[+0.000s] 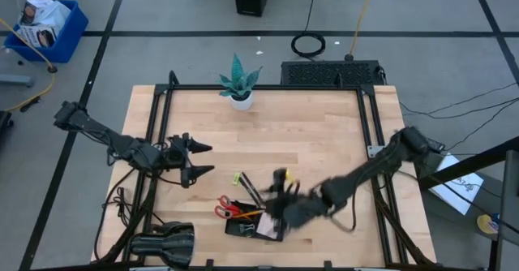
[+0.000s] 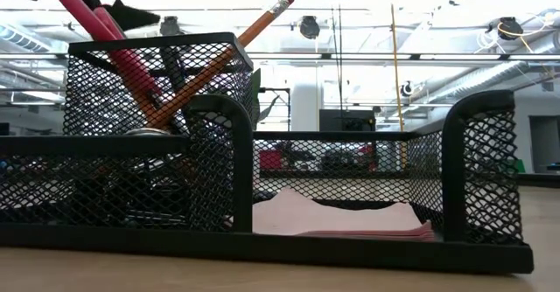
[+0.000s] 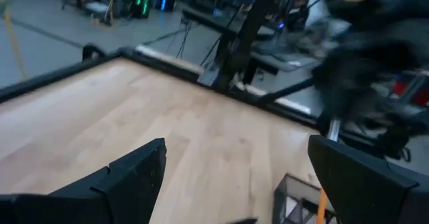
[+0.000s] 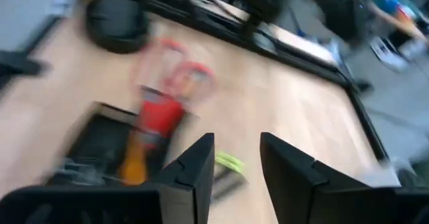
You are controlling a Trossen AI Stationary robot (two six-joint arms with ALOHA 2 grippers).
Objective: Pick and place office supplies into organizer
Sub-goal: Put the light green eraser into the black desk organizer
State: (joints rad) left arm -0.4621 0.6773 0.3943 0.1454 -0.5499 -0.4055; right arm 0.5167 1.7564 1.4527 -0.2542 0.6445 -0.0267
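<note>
The organizer (image 1: 255, 226) sits at the worktop's near edge, scissors (image 1: 229, 206) and pencils already stowed. The right hand (image 1: 285, 200), released and empty, is judged between picks; the yellow piece (image 1: 238, 177) nearby is part of its wrist. The left hand (image 1: 203, 159) waits released

Both arms are dark, nearly black, built of slim jointed segments. The left gripper (image 1: 197, 159) ends in two pointed, wedge-shaped black fingers (image 3: 131, 177) with flat matte faces. The right gripper (image 4: 236, 167) has the same broad, angular black fingers (image 4: 191, 167), with no markings visible.
</note>
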